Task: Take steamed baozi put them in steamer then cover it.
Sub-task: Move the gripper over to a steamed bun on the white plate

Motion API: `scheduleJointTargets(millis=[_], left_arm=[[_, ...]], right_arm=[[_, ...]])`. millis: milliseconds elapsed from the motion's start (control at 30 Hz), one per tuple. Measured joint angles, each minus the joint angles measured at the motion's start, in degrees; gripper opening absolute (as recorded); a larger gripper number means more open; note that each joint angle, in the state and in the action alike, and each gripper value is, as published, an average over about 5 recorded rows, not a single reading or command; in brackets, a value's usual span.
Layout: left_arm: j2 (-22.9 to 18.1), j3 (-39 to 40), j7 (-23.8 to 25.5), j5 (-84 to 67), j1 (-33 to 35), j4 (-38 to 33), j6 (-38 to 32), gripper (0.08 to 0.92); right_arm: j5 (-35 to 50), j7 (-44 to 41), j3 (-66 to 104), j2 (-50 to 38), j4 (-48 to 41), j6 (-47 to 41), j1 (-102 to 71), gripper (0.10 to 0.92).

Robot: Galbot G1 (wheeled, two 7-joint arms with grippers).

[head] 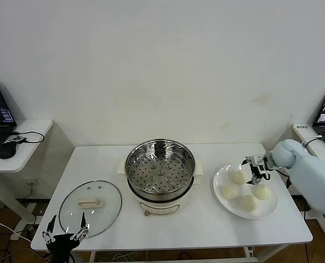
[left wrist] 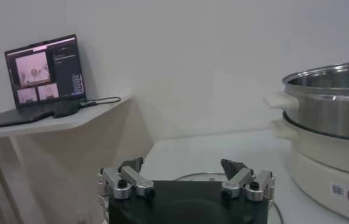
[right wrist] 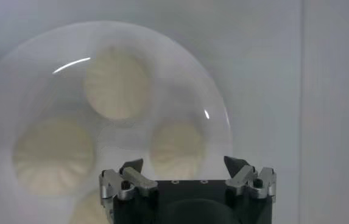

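— Go on, from the left. What have we got?

— One round clear glass lid with a metal rim and a cream-white handle [head: 90,207], lying flat on the white table [head: 206,224] near its left front corner. The left gripper [head: 67,230] hangs just off the table's front edge beside that lid, its fingers spread apart with nothing between them.

— And in the middle?

— One round shiny stainless-steel steamer pot [head: 160,171] on a white electric base. It stands uncovered, and the perforated tray inside has nothing on it.

— Count the buns for me.

— Four small pale cream-white steamed buns [head: 250,203], all on one flat white plate [head: 222,178] at the right end of the table, well apart from the pot. They sit close together in a loose ring. The right gripper [head: 257,169] hovers over the plate's far side, above the buns, fingers wide apart and gripping none of them.

— Do the wrist cameras add anything?

— The right wrist view looks straight down and shows pleated folds [right wrist: 117,85] on the bun tops, which from the head they look only smooth and round. It catches three buns whole and just the edge of a fourth behind the gripper body. The left wrist view sees the pot from the side: a cream side handle [left wrist: 282,100] and a small printed label on the base. It also sees an open laptop [left wrist: 43,72] on a side table, screen lit. From the head, there's a laptop on either side, cut off at the edges.
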Motion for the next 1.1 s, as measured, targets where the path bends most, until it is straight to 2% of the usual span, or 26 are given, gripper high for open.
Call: scheduleJointTargets(millis=[167,933,1100], left_arm=[[0.1,-0.3,0.0,-0.1,0.0,0.0,0.0,0.823],[0.0,0.0,-0.3,-0.1,-0.4,-0.2,-0.1,0.823],[0.0,0.0,-0.4,-0.1,-0.3,-0.4,-0.1,0.823]], right_arm=[[-1.0,-0.3,-1.0,2.0,-2.7,-0.2,1.1,0.818],[-2.3,-0.4,-2.2,4.6,-7.2,-0.1,2.1,0.477],[-1.5,-0.4,-2.8,3.7,-5.9,-0.3,2.7,0.468]])
